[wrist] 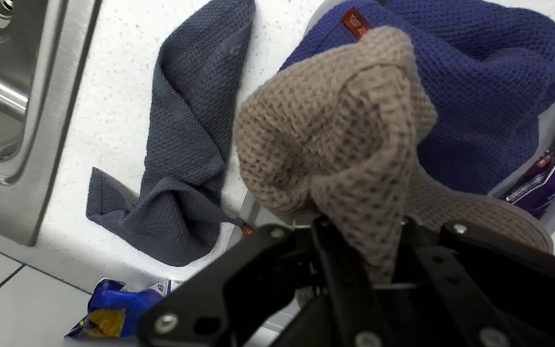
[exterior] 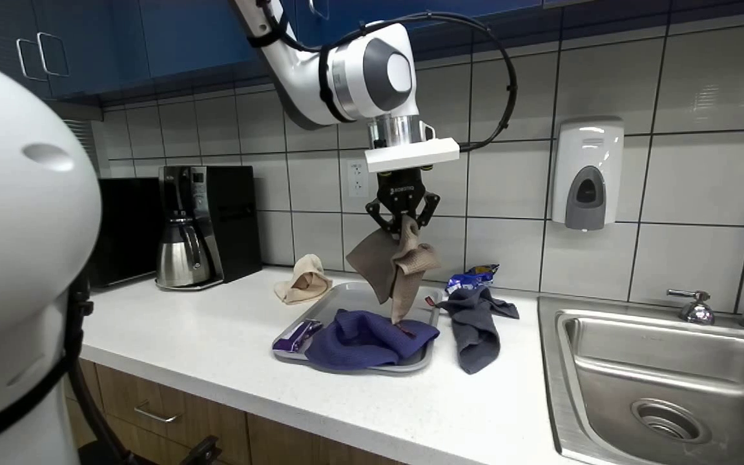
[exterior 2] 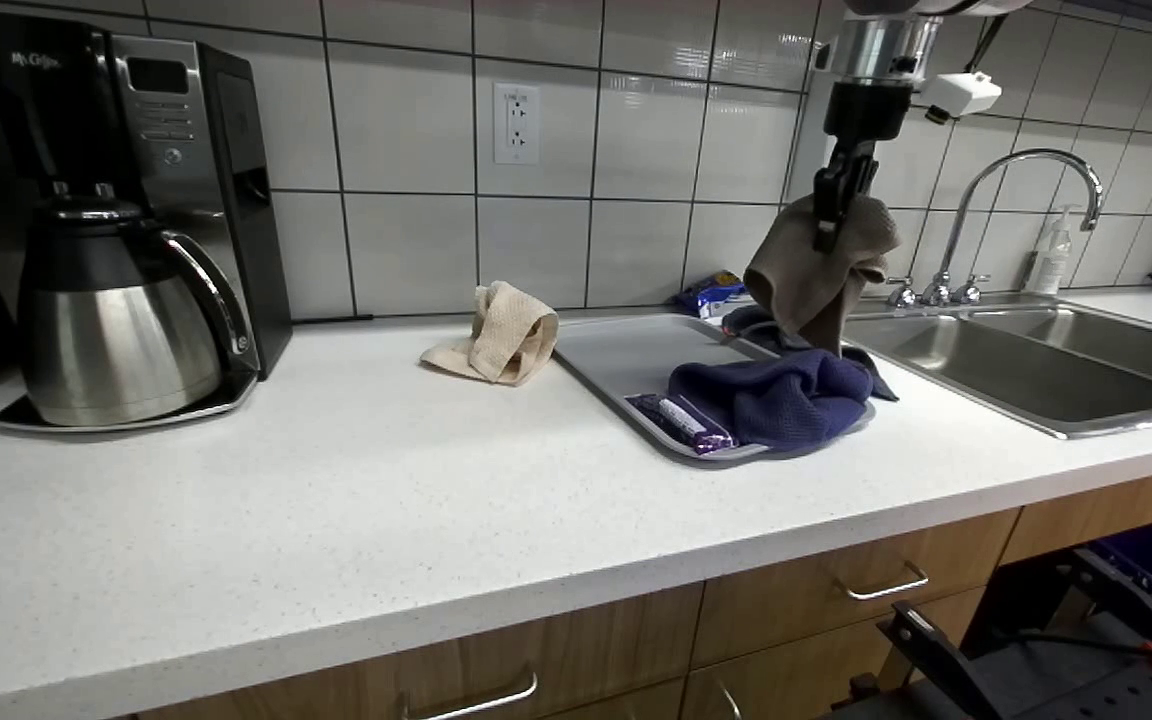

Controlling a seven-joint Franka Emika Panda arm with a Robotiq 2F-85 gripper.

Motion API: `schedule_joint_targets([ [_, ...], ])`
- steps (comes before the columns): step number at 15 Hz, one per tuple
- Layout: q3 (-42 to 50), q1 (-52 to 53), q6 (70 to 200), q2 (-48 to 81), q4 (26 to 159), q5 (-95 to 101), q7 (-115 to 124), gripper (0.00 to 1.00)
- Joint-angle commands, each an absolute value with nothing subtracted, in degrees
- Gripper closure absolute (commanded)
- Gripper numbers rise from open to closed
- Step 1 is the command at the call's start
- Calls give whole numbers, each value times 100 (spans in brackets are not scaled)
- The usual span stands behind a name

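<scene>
My gripper (exterior: 402, 225) is shut on a brown waffle-weave cloth (exterior: 413, 261), which hangs in loose folds above the grey tray (exterior: 349, 296). In the wrist view the bunched brown cloth (wrist: 325, 125) rises between the fingers and hides part of them. Beneath it a crumpled blue-purple cloth (exterior 2: 786, 400) lies on the tray, covering its near corner. Whether the brown cloth's lower tip touches it I cannot tell. A purple wrapped bar (exterior 2: 681, 420) rests on the tray beside the blue-purple cloth. Just off the tray, toward the sink, lies a dark grey cloth (wrist: 186, 111).
A beige cloth (exterior 2: 511, 335) sits on the counter on the tray's coffee-maker side. Against the tiled wall is a blue packet (exterior: 472, 278). The metal sink (exterior: 556, 361) and the coffee maker (exterior 2: 176, 200) flank the work area. A soap dispenser (exterior: 588, 174) hangs on the wall.
</scene>
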State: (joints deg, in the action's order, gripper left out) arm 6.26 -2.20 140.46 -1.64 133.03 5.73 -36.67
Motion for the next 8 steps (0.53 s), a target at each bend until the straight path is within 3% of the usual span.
schedule_joint_targets([
  [1,485,-226,14288,154,13066,439,-3447,96],
  [8,255,-222,14779,690,12859,455,-3223,96],
])
